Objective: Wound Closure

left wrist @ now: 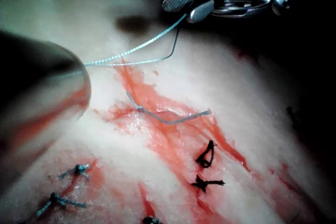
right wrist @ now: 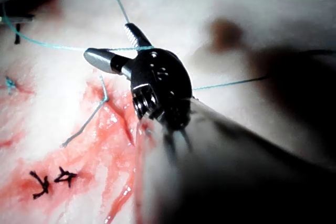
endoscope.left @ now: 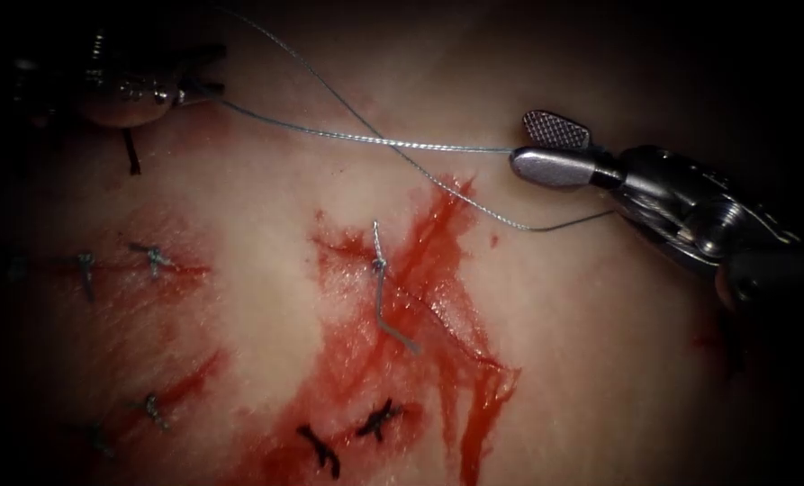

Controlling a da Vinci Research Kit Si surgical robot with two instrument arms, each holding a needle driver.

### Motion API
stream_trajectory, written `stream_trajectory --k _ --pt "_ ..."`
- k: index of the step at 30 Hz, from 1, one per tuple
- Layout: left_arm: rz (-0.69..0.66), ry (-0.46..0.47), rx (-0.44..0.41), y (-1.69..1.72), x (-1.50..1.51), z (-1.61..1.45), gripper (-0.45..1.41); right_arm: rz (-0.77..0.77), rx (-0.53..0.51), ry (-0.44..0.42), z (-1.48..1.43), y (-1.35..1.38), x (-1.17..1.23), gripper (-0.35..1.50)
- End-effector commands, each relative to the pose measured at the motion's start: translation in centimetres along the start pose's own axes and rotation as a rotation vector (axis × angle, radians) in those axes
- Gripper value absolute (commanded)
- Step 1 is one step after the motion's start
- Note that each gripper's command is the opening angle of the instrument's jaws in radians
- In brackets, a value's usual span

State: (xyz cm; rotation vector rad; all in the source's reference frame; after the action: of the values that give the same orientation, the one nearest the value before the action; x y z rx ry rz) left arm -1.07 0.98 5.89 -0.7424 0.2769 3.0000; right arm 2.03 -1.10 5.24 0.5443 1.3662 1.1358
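My right claw (endoscope.left: 535,148) stands open, thread (endoscope.left: 365,137) passing between its jaws. My left claw (endoscope.left: 205,74), at ten o'clock, is open too, with that thread loose between its jaws. The knotted stitch (endoscope.left: 379,264) sits on the cut. I can't spot the needle. Closing carelessly could sever the thread wrongly.

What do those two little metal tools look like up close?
The right arm's tool is shiny silver metal: two short rounded jaws, one with a cross-hatched gripping face, on a darker wrist of pins and discs. The left arm's tool looks darker, with a rounded silvery metal body.
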Motion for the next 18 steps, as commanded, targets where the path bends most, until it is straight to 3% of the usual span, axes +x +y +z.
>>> stream_trajectory --k 1,3,5,8,11,12,14,16,18 --pt "-0.038 0.026 -0.016 0.04 0.02 0.03 0.86 0.001 -0.003 0.004 0.09 -0.02 -0.05 1.22" --pt "-0.180 0.180 -0.160 0.06 0.05 -0.29 0.88 0.000 0.000 0.003 0.09 -0.04 -0.07 1.22" --pt "-0.212 0.227 -0.237 0.12 0.00 -0.48 0.88 0.000 0.000 0.003 0.09 -0.04 -0.08 1.22" --pt "-0.246 0.214 -0.363 0.19 -0.09 -0.80 0.88 -0.001 0.000 0.003 0.09 -0.06 -0.09 1.22" --pt "-0.294 0.270 -0.388 -0.04 0.03 -1.03 0.89 0.000 0.000 0.003 0.09 -0.07 -0.09 1.27" --pt "-0.321 0.370 -0.338 -0.19 0.17 -1.16 0.81 0.001 0.003 0.001 0.07 -0.08 -0.07 1.32" --pt "-0.343 0.498 -0.335 -0.19 0.40 -1.34 0.64 0.008 0.007 -0.003 0.00 -0.10 -0.01 1.38" --pt "-0.327 0.519 -0.455 0.06 0.78 -1.37 0.49 0.023 0.016 -0.012 -0.16 -0.17 0.12 1.43" --pt "-0.324 0.512 -0.492 0.19 1.01 -1.25 0.29 0.035 0.023 -0.019 -0.26 -0.22 0.22 1.43"
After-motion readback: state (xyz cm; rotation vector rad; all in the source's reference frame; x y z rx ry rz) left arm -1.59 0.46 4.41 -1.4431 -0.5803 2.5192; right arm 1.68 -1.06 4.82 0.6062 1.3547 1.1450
